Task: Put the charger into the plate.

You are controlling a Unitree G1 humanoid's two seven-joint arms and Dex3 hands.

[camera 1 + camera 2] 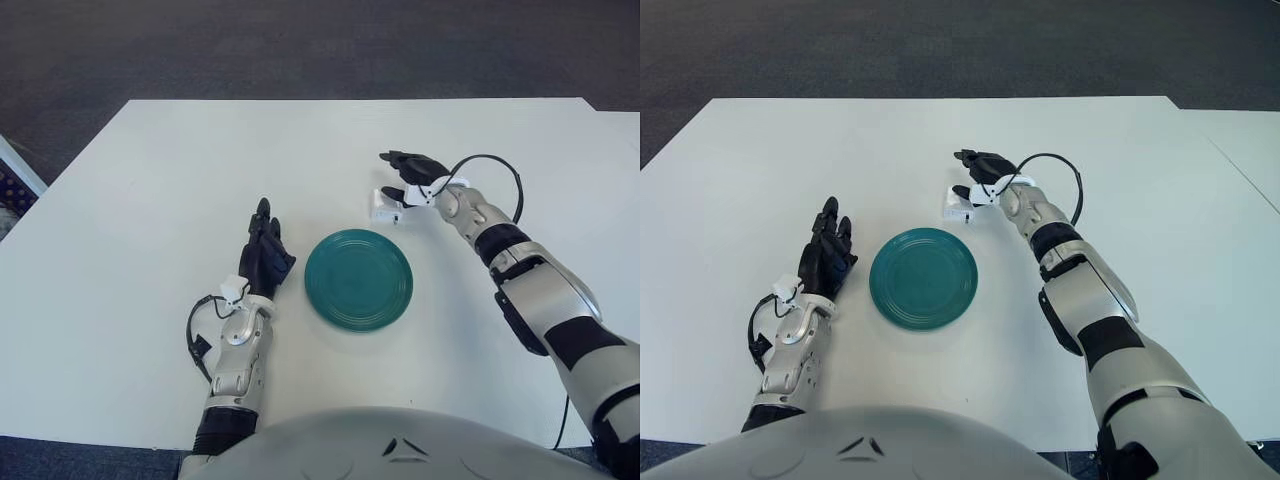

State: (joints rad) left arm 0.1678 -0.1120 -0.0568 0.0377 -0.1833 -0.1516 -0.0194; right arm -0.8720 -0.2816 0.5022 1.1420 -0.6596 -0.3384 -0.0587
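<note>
A small white charger (386, 206) lies on the white table just behind the teal plate (358, 279), a little to its right. My right hand (404, 176) hovers right over and beside the charger, its black fingers spread around it, open and not closed on it. In the right eye view the charger (960, 208) sits under the right hand (977, 174) in the same way. My left hand (264, 252) is held just above the table to the left of the plate, fingers relaxed and empty.
The white table (150, 180) fills the view, with dark carpet beyond its far edge. A black cable loops off my right wrist (495, 175).
</note>
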